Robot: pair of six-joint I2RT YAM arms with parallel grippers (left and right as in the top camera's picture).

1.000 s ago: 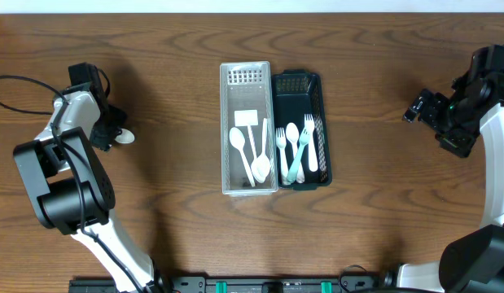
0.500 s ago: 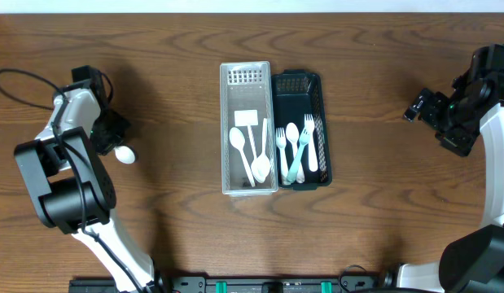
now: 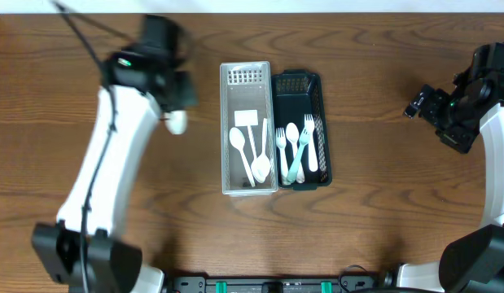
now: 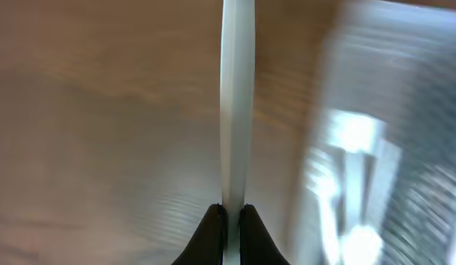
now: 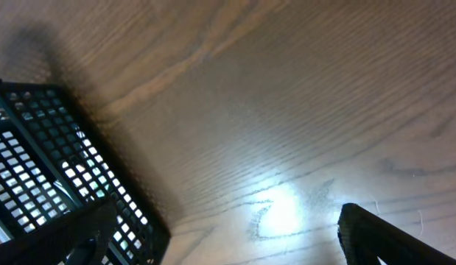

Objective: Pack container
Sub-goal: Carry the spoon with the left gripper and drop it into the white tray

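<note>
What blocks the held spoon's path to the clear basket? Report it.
Nothing visible. The left gripper holds the white spoon just left of the clear basket, with only bare table between them.

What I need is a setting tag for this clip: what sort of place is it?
Probably a robot test bench, not a home kitchen: a left arm and right arm at a wood-grain table, with plastic cutlery sorted into a clear basket and a dark basket.
</note>
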